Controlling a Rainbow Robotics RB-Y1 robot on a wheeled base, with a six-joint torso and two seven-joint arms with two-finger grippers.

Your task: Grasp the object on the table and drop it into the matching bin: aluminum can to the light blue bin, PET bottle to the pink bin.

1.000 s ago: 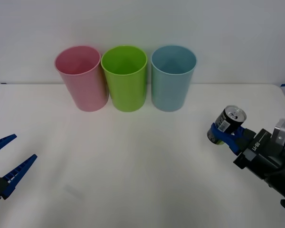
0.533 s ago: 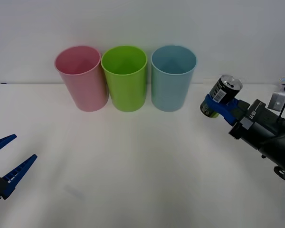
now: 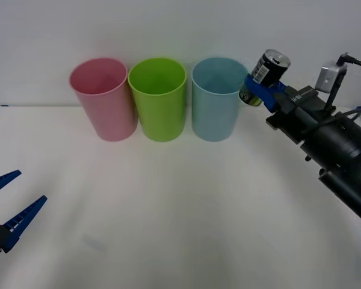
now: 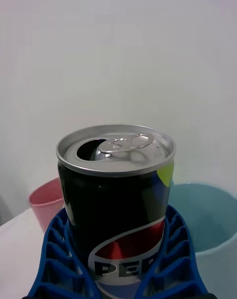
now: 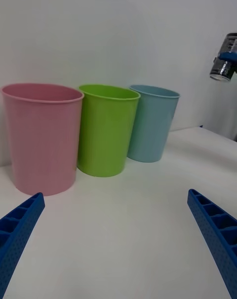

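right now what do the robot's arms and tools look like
Both tools have blue ribbed plastic fingers with a lattice pattern. The right tool sits on a bulky black arm made of cylindrical segments, with small white lettering near the wrist, a grey bracket and a thin black cable on top. The left tool has long tapered blue fingers on a black base.

Aluminum can [image 3: 264, 77]: small, black label, silver top with pull tab, opened; tilted, held off table [image 3: 168, 211] just right of light blue bin [image 3: 218, 99] rim, higher than rim. Light blue bin: upright, tapered. Pink bin [image 3: 103, 98]: upright, well left of light blue bin.
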